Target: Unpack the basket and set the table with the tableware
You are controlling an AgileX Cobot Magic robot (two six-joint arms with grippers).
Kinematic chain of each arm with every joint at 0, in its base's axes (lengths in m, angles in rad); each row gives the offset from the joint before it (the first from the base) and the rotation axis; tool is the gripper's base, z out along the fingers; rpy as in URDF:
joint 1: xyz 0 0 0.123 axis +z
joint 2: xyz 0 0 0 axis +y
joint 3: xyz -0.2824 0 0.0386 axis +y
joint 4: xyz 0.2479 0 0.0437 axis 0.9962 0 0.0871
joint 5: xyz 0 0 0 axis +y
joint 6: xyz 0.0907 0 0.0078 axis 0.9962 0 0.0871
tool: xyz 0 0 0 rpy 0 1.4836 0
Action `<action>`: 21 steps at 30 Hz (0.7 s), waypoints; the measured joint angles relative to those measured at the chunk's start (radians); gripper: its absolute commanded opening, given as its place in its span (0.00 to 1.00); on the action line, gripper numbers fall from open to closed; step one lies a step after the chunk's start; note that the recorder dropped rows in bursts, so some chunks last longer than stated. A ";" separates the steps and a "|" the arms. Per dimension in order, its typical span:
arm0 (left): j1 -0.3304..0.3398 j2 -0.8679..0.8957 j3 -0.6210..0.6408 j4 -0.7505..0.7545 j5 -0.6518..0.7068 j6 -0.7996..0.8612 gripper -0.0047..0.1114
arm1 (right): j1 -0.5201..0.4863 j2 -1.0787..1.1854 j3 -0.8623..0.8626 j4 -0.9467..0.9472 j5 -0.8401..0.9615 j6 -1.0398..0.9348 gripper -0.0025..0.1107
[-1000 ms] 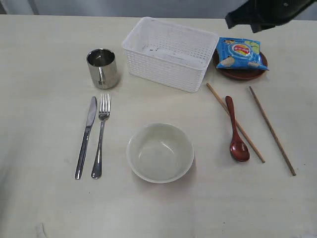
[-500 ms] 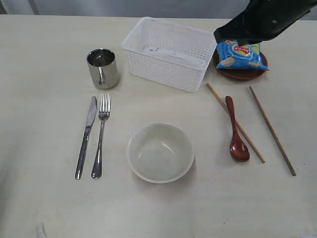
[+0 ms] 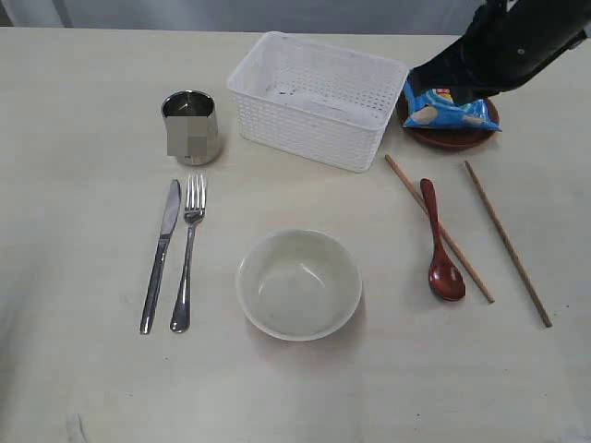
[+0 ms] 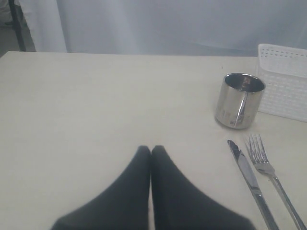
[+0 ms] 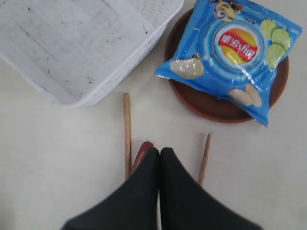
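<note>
While you look over the pale surface (image 3: 83, 388), note the white perforated basket (image 3: 314, 97) standing upright near the top middle of the exterior view, its speckled floor in plain sight. Left of it stands the shiny steel cup (image 3: 191, 126). Below the cup the knife (image 3: 161, 254) and fork (image 3: 187, 249) lie side by side, the fork on the right with its tines toward the cup. The cream bowl (image 3: 297, 283) sits upright in the middle. On the right, the reddish-brown spoon (image 3: 440, 245) lies across the left chopstick (image 3: 466, 268), and the right chopstick (image 3: 507, 242) lies apart from both. The brown round plate (image 3: 450, 137) sits just right of the basket and carries the blue chip bag (image 3: 450, 113).

Your right arm (image 3: 499, 46) reaches in from the top right corner and hangs over the bag and plate. Your right pincer (image 5: 159, 151) is pressed together and grips nothing, its tips above the spoon's handle end. Your left pincer (image 4: 151, 148) is likewise pressed together with nothing in it, above bare surface, with the cup, knife and fork ahead of it.
</note>
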 measured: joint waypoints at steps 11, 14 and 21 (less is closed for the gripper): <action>0.000 0.000 0.000 0.000 0.000 0.000 0.04 | 0.000 0.000 0.170 0.073 0.094 0.019 0.02; 0.000 0.000 0.000 0.000 0.000 0.000 0.04 | 0.000 0.004 0.216 0.096 0.087 0.029 0.02; 0.000 0.000 0.000 0.000 0.000 0.000 0.04 | 0.070 0.061 0.235 0.106 0.051 0.029 0.02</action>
